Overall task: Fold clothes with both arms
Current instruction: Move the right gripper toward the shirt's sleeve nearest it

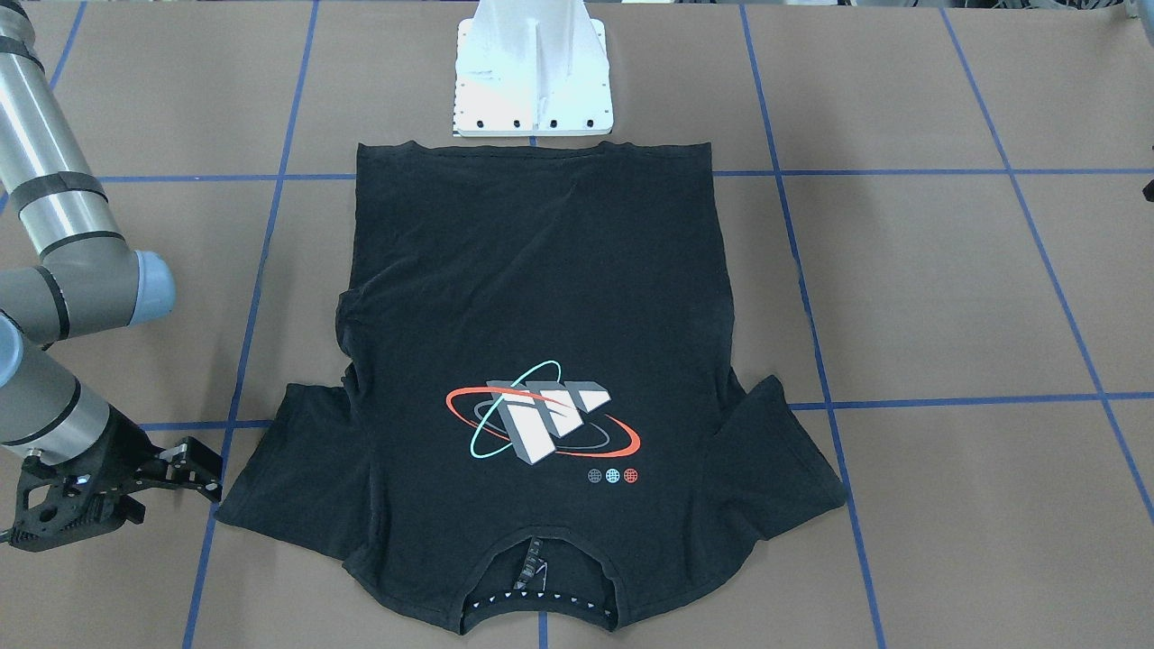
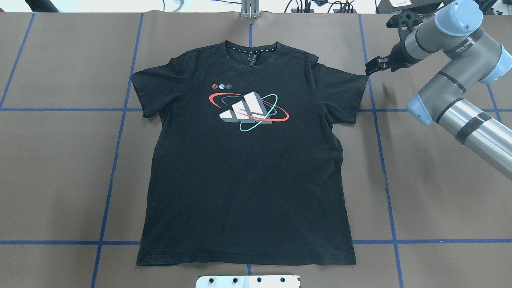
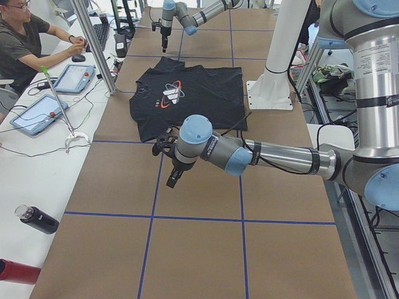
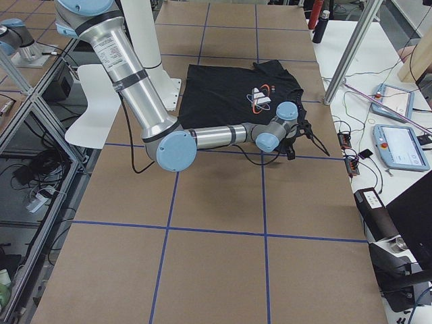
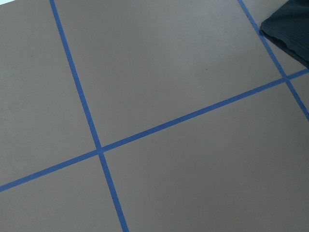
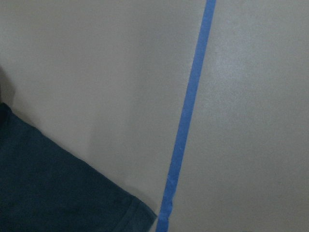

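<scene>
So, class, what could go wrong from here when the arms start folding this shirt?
The right tool sits by the sleeve tip of the black short-sleeved T-shirt; it might catch only the hem and slip.
The left tool hangs well away from it, so one-sided pulling could skew the cloth.

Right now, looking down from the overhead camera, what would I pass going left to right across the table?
Blue tape lines → black T-shirt, lying flat with its graphic up → right tool, by the sleeve's edge → right arm.
</scene>
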`<state>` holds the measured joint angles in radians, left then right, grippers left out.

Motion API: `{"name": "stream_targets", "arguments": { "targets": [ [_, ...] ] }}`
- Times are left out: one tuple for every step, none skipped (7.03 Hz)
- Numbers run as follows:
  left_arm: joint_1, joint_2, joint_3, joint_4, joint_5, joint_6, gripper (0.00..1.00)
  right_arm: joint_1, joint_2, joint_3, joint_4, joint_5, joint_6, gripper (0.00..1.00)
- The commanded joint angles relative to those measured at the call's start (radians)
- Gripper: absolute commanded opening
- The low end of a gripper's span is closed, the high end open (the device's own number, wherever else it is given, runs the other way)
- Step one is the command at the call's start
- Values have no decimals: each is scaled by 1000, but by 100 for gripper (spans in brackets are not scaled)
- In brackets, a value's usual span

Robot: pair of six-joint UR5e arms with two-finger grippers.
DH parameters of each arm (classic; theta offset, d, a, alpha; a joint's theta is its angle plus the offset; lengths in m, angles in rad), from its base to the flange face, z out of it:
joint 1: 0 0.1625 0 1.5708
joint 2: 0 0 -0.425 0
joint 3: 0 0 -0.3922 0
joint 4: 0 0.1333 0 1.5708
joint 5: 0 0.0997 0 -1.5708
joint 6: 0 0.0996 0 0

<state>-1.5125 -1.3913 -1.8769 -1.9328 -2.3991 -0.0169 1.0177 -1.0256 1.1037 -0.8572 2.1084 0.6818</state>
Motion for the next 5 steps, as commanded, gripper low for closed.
{"name": "stream_targets", "arguments": {
  "targets": [
    [0,0,-4,-2,0,0,100,-10,35,-45,6,-16,7,91],
    [0,0,-4,-2,0,0,100,-17,35,-45,6,-15,28,89],
    [0,0,-4,-2,0,0,100,-25,36,-45,7,-16,48,89],
    [0,0,-4,-2,0,0,100,-27,36,-45,7,-18,48,87],
    [0,0,-4,0,-2,2,100,-40,36,-48,7,-43,48,86]
  ]
}}
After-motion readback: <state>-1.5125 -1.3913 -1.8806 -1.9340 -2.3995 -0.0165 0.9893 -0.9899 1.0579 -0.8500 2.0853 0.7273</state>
